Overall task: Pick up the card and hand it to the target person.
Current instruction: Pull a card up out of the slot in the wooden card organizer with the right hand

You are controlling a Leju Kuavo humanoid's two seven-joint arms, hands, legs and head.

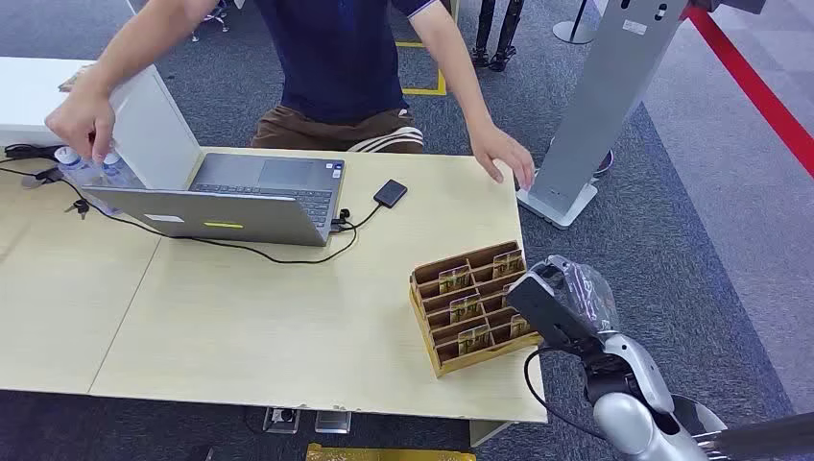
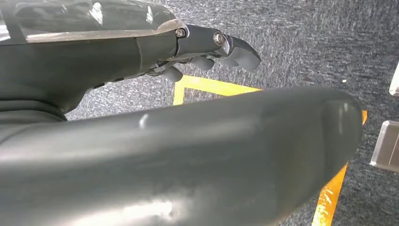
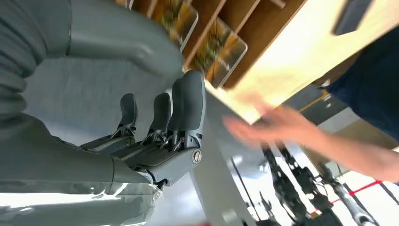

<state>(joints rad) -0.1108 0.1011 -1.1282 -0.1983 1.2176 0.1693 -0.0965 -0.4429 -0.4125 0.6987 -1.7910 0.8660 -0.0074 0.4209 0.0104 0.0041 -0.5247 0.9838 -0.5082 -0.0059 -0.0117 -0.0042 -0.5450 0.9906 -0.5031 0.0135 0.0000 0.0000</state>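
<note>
A wooden card holder (image 1: 423, 317) stands near the table's right front corner, with several yellow-green cards (image 1: 454, 279) upright in its slots. My right hand (image 1: 559, 300) hovers just off the holder's right side, beyond the table edge. In the right wrist view this hand (image 3: 160, 125) has its fingers straight and apart from the thumb, holding nothing, with the cards (image 3: 221, 47) close ahead. The person (image 1: 336, 58) stands behind the table, one hand (image 1: 504, 154) resting on its far right edge. My left hand (image 2: 211, 47) hangs over the carpet, holding nothing.
An open laptop (image 1: 259, 192) with a cable and a small black device (image 1: 390, 192) sit at the table's back. The person's other hand touches water bottles (image 1: 86, 168) at far left. A grey stand (image 1: 605, 106) rises right of the table, with a red floor line (image 1: 758, 86) beyond.
</note>
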